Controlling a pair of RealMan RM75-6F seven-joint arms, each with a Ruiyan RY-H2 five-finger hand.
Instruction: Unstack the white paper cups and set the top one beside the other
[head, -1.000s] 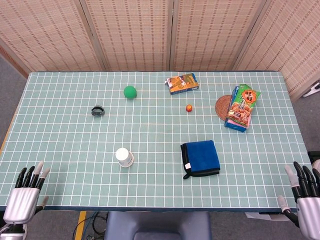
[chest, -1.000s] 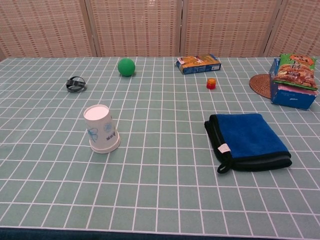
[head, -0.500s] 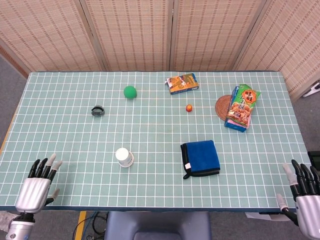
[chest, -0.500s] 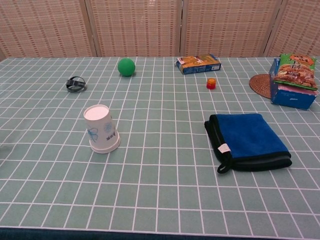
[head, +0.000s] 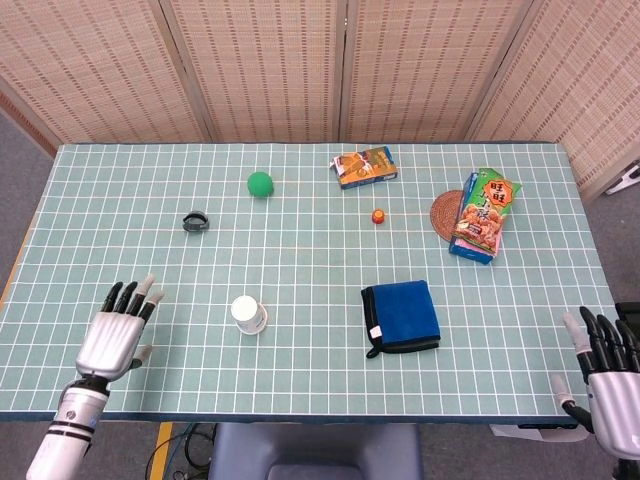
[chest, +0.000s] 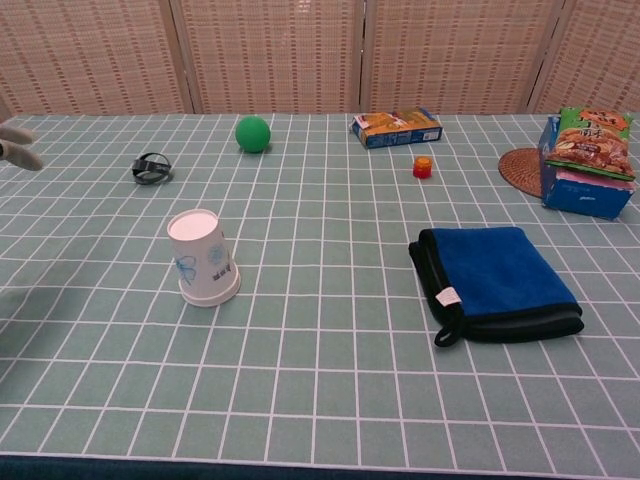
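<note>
White cups (head: 248, 314) sit stacked upside down on the green gridded table (head: 300, 260), left of centre, nothing touching them. Left hand (head: 115, 331) is over the table's near-left area, well apart from the cups, fingers spread and holding nothing; only its fingertips (chest: 18, 145) peek into the chest view. Right hand (head: 610, 385) hangs off the near-right corner, fingers apart, holding nothing. Blue cloth (head: 401, 316) lies right of the cups; green ball (head: 260, 183) sits further back.

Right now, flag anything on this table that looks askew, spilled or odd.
Nothing spilled or damaged. The white paper cups stand upside down, rim on the table. The snack bag lies on a blue box, partly covering the woven coaster.
</note>
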